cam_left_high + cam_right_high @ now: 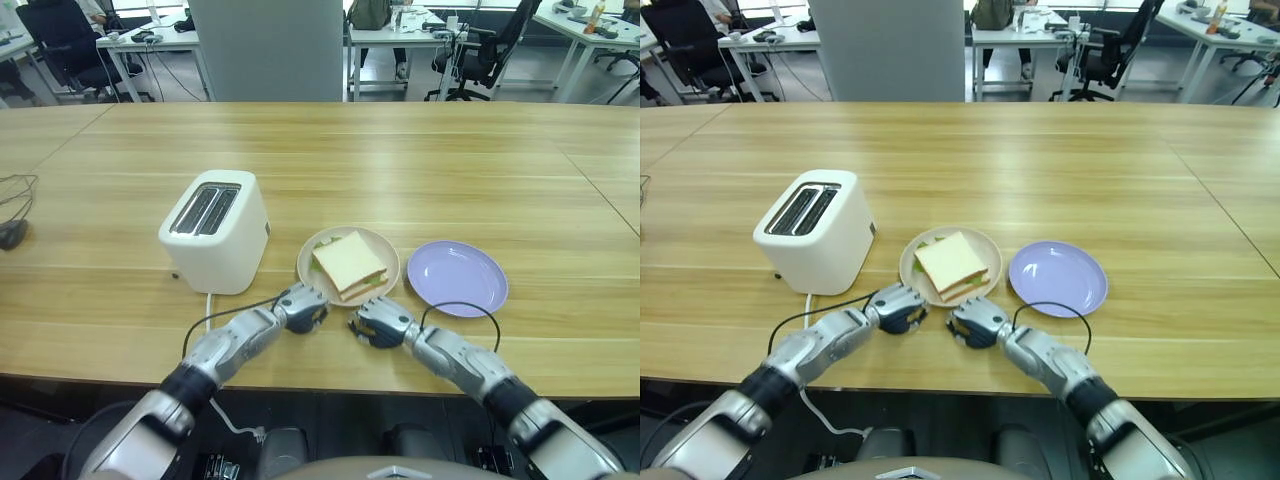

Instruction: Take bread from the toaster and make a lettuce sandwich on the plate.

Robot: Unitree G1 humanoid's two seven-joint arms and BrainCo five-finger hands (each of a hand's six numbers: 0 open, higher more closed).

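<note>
The task looks all but finished; the sandwich (349, 264) sits closed on the tan plate (392, 258) at mid-counter (400, 160), with lettuce (368, 286) peeking between the slices; the toaster (215, 232), at the plate's 9 o'clock, shows empty slots; a purple plate (457, 278) lies bare at 3 o'clock. The left hand (302, 307) sits at 7 o'clock and the right hand (378, 324) at 5 o'clock, both just beside the rim, fingers curled, holding nothing; whether they touch the rim I cannot tell.
</note>
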